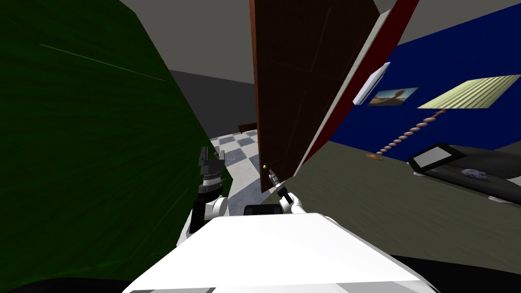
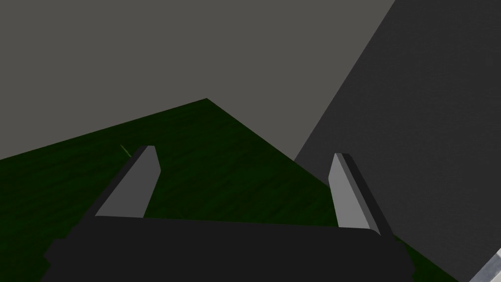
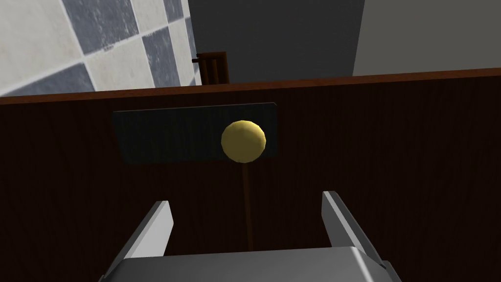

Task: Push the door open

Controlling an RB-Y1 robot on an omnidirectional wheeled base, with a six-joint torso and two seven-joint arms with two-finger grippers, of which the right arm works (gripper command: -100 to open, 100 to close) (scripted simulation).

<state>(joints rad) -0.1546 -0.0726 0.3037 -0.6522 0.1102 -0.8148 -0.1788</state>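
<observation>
Door [image 1: 300, 76] is big, brown and partly open. It fills the top middle of the head view. Its free edge runs down the middle of the frame, and a checkered floor [image 1: 239, 145] shows to the left of that edge. A red and white door frame [image 1: 356, 91] slants up on its right side.

In the right wrist view, the door [image 3: 367, 147] is very close. A round yellow knob [image 3: 243, 141] sits on a dark plate [image 3: 166, 134] near the middle of the frame. The right gripper [image 3: 247, 199] points at the door just under the knob. Its two fingers [image 3: 156, 223] are wide apart and hold nothing. I cannot tell if they touch the door. In the head view, the right gripper [image 1: 266, 169] is at the bottom of the door's free edge, just below the middle of the frame.

The left gripper [image 1: 211, 155] is raised a bit left of the middle, next to a dark green wall [image 1: 76, 132]. Its fingers [image 2: 139, 181] are wide apart too, with nothing between them.

A blue wall [image 1: 458, 61] with a small picture [image 1: 392, 96] is on the right.
</observation>
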